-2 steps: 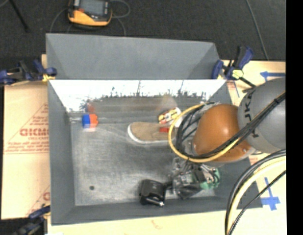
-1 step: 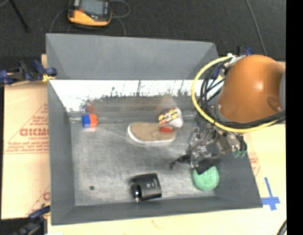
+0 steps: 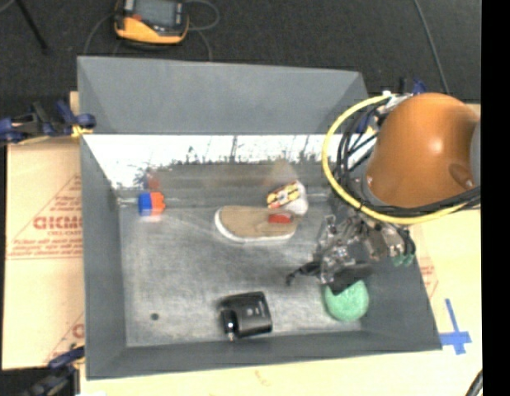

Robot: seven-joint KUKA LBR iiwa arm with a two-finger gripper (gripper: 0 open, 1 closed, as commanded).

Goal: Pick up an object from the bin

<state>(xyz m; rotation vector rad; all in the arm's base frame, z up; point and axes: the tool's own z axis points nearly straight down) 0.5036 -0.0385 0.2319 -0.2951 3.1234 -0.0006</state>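
Reading the bin from my station, I see the gripper low on the right side, close to the right wall. Its tip is just above and to the left of a green fuzzy ball that lies near the front right corner. Whether it touches the ball I cannot tell, and I cannot tell if it is open or closed either, since the wrist and cables crowd that spot. I see nothing lifted, so I judge the pick not yet made: the approach looks largely done, while the grasp and the lift are left. The other things lie apart from it: a black boxy device by the front edge, a beige shoe-like piece mid-bin with a small striped item just behind it, and a blue-and-orange block toward the back left corner.
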